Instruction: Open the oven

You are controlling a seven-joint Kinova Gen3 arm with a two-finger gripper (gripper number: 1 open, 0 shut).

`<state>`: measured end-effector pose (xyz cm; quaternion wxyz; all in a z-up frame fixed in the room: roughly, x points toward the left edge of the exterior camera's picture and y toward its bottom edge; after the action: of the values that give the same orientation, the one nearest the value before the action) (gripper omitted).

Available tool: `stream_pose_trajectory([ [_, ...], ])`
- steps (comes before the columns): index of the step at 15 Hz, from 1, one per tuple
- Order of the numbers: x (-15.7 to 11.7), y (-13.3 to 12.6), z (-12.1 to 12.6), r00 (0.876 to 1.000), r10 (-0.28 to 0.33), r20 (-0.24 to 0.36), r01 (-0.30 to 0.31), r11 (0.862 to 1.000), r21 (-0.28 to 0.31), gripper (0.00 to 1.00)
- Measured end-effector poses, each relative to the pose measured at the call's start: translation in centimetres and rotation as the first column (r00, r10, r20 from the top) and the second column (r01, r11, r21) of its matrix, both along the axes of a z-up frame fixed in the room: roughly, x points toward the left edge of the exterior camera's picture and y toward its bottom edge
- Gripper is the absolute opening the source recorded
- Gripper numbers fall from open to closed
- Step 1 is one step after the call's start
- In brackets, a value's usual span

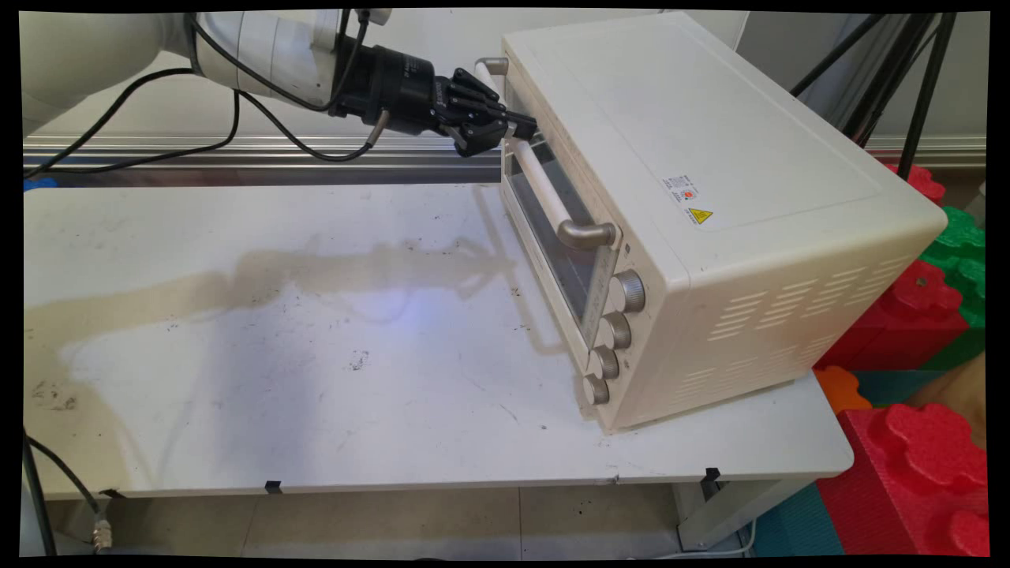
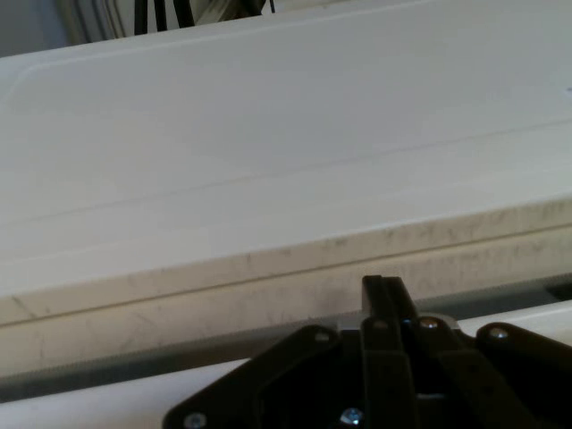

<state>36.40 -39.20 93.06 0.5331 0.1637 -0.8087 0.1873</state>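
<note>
From the main view, my end effector [image 1: 517,126] reaches in level from the upper left and meets the handle [image 1: 540,185] of the oven [image 1: 710,213] near the bar's far end. The fingers look shut against each other, their tips reaching over that white bar, so I judge them hooked behind it, though the contact itself is small here. The oven stands on the right part of the tabletop [image 1: 316,379], turned so that its door [image 1: 552,237] faces left towards me, which is why I come at it sideways rather than from above. The door appears closed, flush with the front. Four knobs [image 1: 611,339] run down the panel at the door's near side, well clear of my fingers. Red and green foam blocks [image 1: 931,442] sit off the tabletop to the right. From the hand view, the oven's pale top [image 2: 286,134] fills nearly everything, with the front edge crossing below it. My linkage rises from the bottom edge and the fingers [image 2: 384,299] stand narrow and close, pressed up near that edge. A strip of the handle [image 2: 134,407] shows pale at the lower left, passing behind the linkage, which fits shut fingers hooked over the bar.
</note>
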Motion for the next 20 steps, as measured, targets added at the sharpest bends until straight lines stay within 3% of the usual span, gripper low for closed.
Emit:
stream_pose_trajectory([
  [20, 2.6, 1.4, -0.9, 0.997, -0.027, 0.069, 0.03, 0.999, -0.034, 0.0],
])
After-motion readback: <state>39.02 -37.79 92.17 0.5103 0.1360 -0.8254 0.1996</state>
